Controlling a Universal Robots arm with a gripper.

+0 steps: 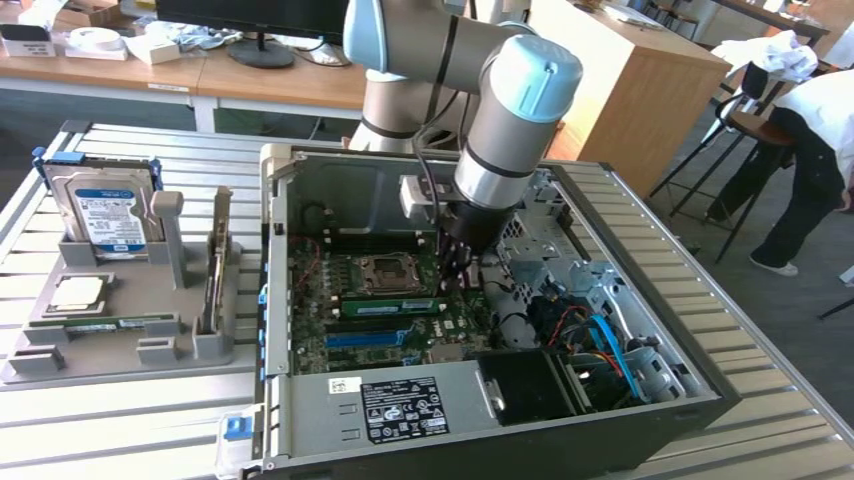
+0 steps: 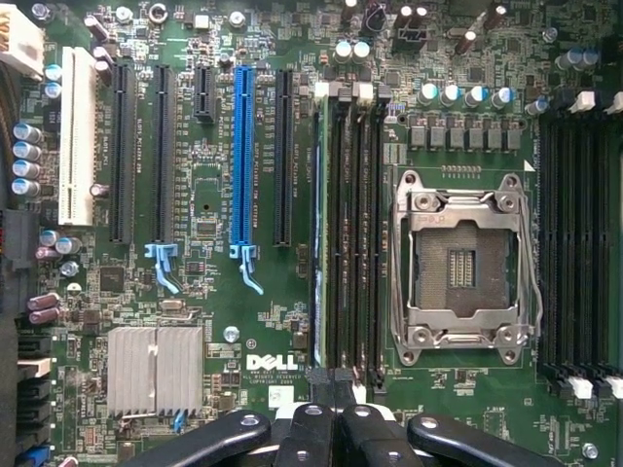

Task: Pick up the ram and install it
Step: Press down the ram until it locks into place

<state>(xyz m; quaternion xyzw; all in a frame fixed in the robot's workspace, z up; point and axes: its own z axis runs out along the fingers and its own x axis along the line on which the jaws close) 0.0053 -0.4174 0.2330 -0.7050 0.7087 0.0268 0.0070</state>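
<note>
The ram (image 1: pixel 387 305) is a long green stick standing on edge in a memory slot just in front of the empty CPU socket (image 1: pixel 387 270), inside the open computer case (image 1: pixel 641 420). In the wrist view the ram (image 2: pixel 318 233) shows edge-on in the outermost of the black slots beside the socket (image 2: pixel 465 263). My gripper (image 1: pixel 461 268) reaches down into the case at the end of the stick on the exterior view's right. Its black fingers (image 2: pixel 313 423) are shut together, and the gripper (image 2: pixel 331 377) hovers over the end of the slot bank with nothing visibly clamped.
A grey holder tray (image 1: pixel 27 365) on the exterior view's left carries a hard drive (image 1: pixel 107 215), a square silver CPU chip (image 1: pixel 78 292) and another green stick (image 1: pixel 114 322). Cables (image 1: pixel 601 340) fill the case's right side. A person (image 1: pixel 814 150) stands far right.
</note>
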